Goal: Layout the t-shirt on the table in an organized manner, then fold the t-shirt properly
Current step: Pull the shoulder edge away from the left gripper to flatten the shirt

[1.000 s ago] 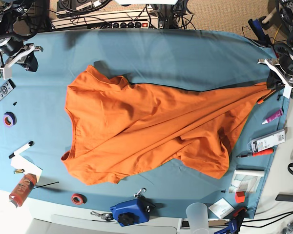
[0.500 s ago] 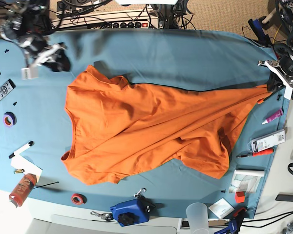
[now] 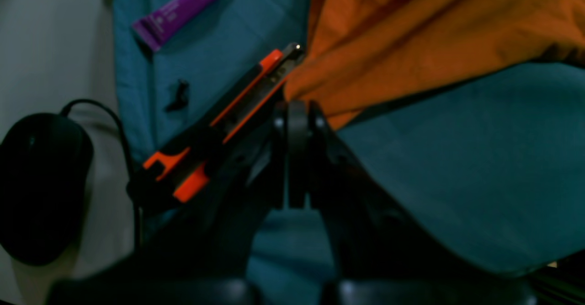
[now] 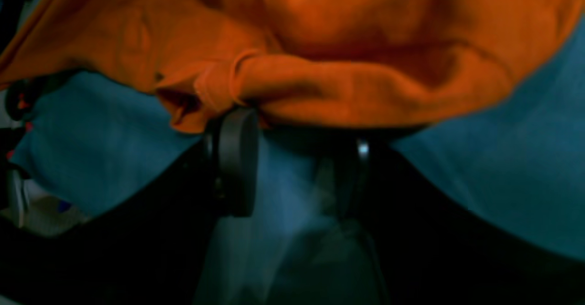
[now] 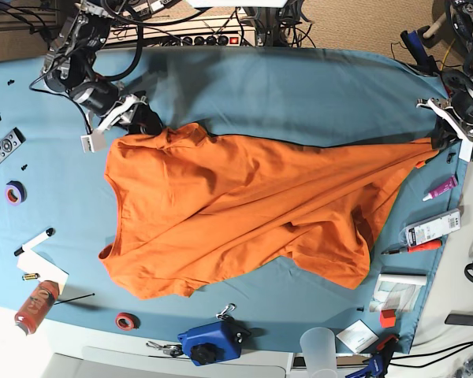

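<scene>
Here, the left tool (image 3: 298, 108) clenches a corner of the orange T-shirt (image 5: 221, 181) at one side; the right tool (image 4: 292, 158), jaws spread, reaches the shirt's opposite upper edge.

Rumpled orange t-shirt (image 5: 221, 197) across table (image 5: 299, 94)

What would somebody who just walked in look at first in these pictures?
Probably the big bright-orange t-shirt, lying crumpled across the middle of the teal-blue table. Next, maybe the two black-and-white robot arms: the right one's open fingers are right by one edge of the shirt, and the left one's shut fingers are at its far corner. The bright blue tape measure-like thing sits at the front edge.
</scene>
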`<state>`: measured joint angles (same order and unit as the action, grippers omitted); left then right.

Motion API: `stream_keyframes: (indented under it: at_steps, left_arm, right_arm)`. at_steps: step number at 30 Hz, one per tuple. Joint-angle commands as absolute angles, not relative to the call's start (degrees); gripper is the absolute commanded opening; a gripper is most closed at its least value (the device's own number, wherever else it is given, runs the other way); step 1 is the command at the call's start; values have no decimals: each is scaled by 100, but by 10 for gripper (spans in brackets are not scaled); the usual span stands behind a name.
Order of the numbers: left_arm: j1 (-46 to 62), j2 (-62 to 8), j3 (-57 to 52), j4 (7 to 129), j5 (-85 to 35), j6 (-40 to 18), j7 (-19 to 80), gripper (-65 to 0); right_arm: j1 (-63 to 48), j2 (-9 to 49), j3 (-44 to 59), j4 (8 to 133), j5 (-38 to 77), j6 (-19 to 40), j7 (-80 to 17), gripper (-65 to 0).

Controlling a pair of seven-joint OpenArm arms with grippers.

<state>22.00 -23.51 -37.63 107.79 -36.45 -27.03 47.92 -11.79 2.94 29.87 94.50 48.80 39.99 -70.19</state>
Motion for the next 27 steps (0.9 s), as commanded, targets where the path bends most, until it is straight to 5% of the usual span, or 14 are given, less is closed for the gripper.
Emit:
stream_keyframes:
  at_steps: [1, 3, 6, 16, 27]
  left_arm:
    - [2174, -2445, -3806, 10877, -3686, -2685, 4646, -650]
    - [2174, -2445, -3806, 10877, -3684, -2685, 4648, -650]
    - [2174, -2445, -3806, 10877, -3686, -2685, 4646, -650]
    - [2176, -2445, -3806, 10877, -3686, -2685, 4648, -650]
    - [2176, -2445, -3806, 10877, -3684, -2687, 4539, -650]
  right_arm:
    - [-1118, 331, 2993, 9504, 4823, 4000, -6982, -387]
    - [-1094, 333, 2995, 9502, 4807, 4000, -6971, -423]
    - [-1074, 333, 2995, 9502, 4786, 4000, -6982, -647]
    - [-1081, 414, 3695, 9553, 4980, 4000, -7397, -650]
    - [-1083, 416, 4987, 9553, 7050, 4000, -8000, -650]
